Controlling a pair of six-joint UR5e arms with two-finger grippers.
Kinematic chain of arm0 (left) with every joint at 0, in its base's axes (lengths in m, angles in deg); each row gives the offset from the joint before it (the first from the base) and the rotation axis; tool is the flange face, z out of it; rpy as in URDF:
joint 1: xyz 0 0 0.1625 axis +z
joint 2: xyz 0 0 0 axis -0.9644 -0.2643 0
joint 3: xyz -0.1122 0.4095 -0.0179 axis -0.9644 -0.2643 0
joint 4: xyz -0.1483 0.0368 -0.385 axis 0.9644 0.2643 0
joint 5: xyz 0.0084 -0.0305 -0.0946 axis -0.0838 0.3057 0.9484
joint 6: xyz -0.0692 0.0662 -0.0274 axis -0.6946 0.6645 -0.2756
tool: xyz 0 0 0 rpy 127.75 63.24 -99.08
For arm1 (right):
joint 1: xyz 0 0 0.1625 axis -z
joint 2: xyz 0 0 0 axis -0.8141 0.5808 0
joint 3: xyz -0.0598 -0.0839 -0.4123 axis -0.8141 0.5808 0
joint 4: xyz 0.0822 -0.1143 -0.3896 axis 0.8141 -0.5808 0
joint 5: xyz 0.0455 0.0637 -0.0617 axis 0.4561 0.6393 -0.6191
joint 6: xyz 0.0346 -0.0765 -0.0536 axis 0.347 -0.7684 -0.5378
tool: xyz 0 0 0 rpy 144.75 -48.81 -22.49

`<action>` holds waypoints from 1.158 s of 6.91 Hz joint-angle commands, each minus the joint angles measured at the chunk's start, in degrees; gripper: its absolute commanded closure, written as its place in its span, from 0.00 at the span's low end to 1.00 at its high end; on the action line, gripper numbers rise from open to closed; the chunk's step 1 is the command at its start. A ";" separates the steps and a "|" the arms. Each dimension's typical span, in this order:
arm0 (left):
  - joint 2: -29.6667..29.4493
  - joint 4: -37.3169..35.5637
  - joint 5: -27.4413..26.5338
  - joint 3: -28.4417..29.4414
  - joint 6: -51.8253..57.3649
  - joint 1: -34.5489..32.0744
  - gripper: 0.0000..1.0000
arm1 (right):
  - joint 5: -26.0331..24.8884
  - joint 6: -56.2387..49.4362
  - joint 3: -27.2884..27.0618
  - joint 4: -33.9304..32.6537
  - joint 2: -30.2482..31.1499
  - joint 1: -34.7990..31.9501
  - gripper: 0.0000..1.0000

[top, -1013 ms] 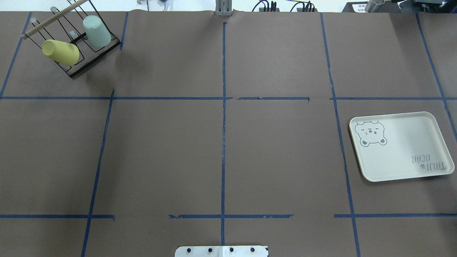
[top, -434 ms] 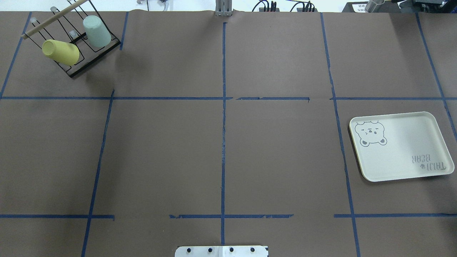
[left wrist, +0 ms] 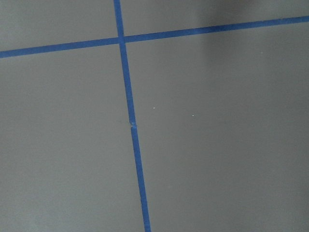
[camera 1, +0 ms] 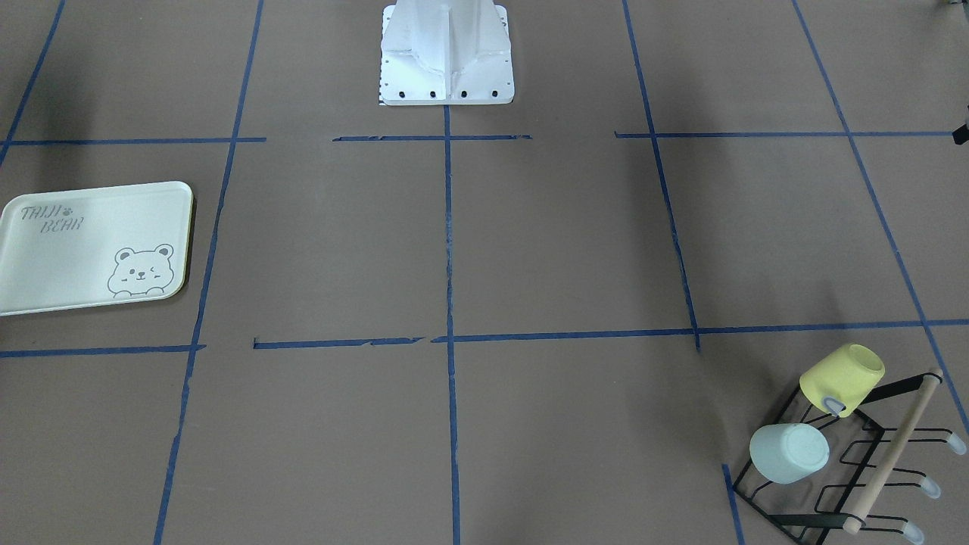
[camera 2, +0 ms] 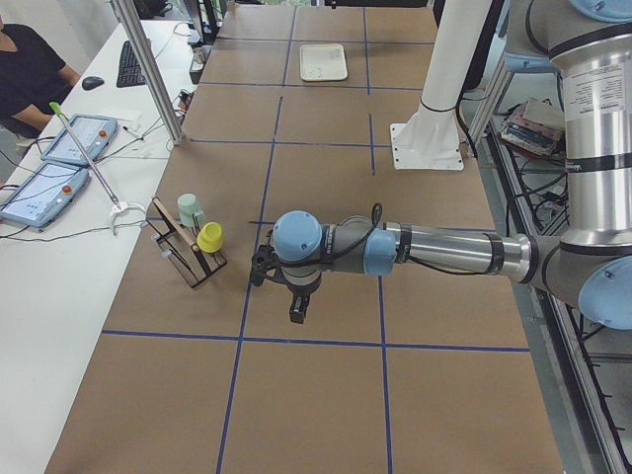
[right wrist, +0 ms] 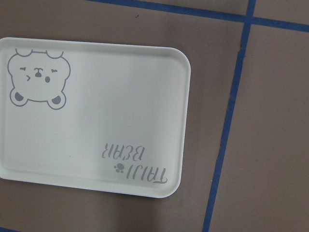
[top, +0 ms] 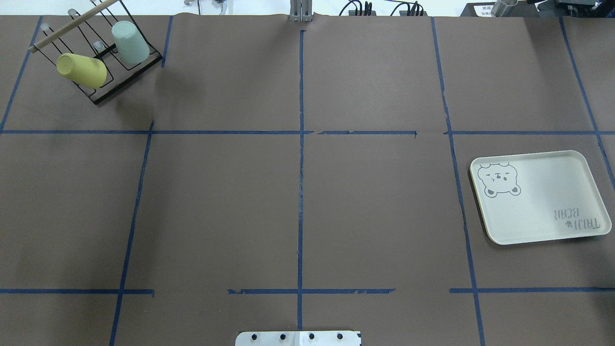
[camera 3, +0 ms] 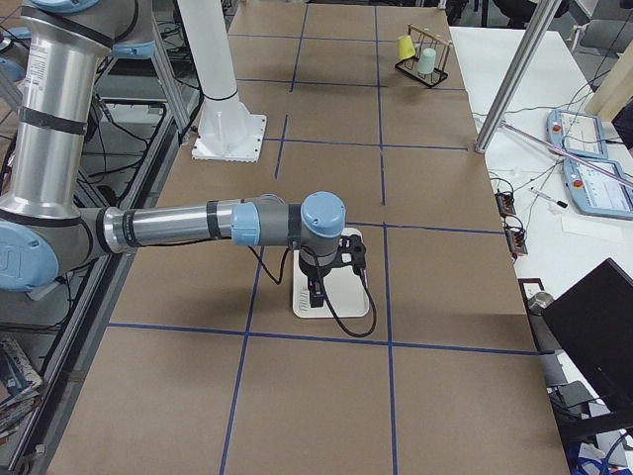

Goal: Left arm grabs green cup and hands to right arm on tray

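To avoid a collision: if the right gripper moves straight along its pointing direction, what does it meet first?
Probably the tray, which lies directly below the downward-pointing right gripper; nothing shows between them, though the height is unclear.

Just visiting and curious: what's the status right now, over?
Left gripper hovers near the rack, right gripper over the tray; open or shut unclear. Green cup on rack, untouched. Yellow cup close beside it.

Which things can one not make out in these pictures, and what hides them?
The left gripper: seen only in the exterior left view, small; open or shut is unclear.
The right gripper: only in the exterior right view; unclear too. It hides part of the tray.
The green cup: its inside is unseen, the mouth turned away on the rack.
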 commanded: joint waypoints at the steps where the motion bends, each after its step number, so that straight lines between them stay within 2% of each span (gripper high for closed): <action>1: -5.54 2.91 0.30 -1.52 -11.87 3.96 0.00 | 0.20 0.11 0.00 0.96 -0.47 1.97 0.00; 2: -8.88 2.74 0.21 -1.88 -14.20 7.64 0.00 | 0.20 0.11 0.00 0.96 -0.73 2.59 0.00; 4: -18.88 2.74 -1.28 -0.40 -27.33 13.80 0.00 | 0.28 0.11 -0.08 1.32 -2.40 2.59 0.00; 5: -25.02 2.04 -5.03 2.22 -31.67 16.18 0.00 | 1.76 0.11 -0.08 1.32 -2.58 2.59 0.00; 6: -32.48 1.86 -10.72 7.73 -34.58 17.59 0.00 | 3.08 0.02 0.00 1.32 -2.67 2.59 0.00; 8: -43.58 1.95 -12.96 21.25 -34.52 18.22 0.00 | 3.36 0.02 0.09 1.75 -2.76 2.77 0.00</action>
